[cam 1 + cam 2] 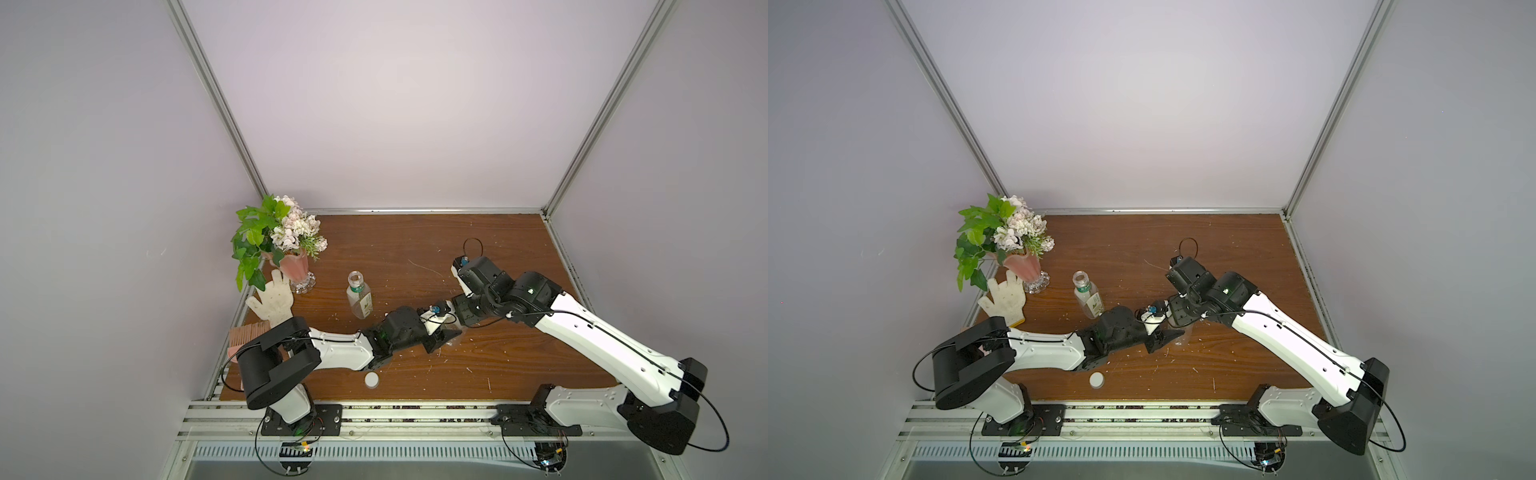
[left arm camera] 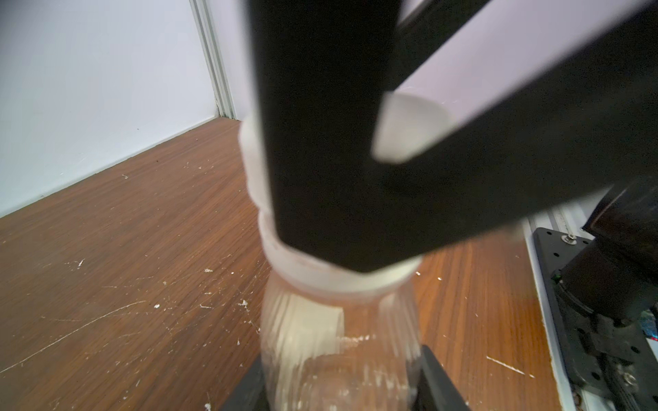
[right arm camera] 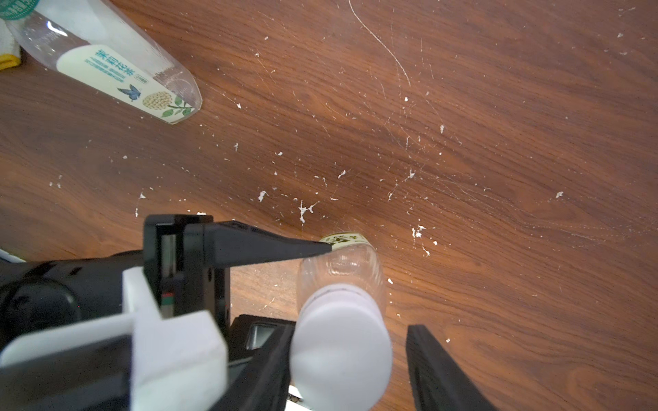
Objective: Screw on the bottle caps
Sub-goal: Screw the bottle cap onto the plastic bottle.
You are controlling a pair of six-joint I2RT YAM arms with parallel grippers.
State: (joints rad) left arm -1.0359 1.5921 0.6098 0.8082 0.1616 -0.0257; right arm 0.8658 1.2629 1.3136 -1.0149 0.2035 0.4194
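A small clear labelled plastic bottle (image 3: 341, 267) stands roughly upright near the middle of a scratched brown wooden table (image 1: 415, 249), with a round white plastic cap (image 3: 341, 356) sitting on its neck. The left gripper (image 2: 341, 391) is clenched on the bottle's ribbed body, one black finger on each side. The right gripper (image 3: 350, 327) hangs over the cap with its jaws released. One finger is close against the cap's side and the other stands clear of it, with bare table showing in the gap.

Further out, toward the robot's left, a second clear bottle with a green-and-white label (image 1: 359, 293) stands upright with its neck uncapped. A second white cap (image 1: 371, 379) lies flat near the table's front edge. A white knitted glove (image 1: 272, 301) and a pink vase of flowers (image 1: 295, 266) occupy the far left corner.
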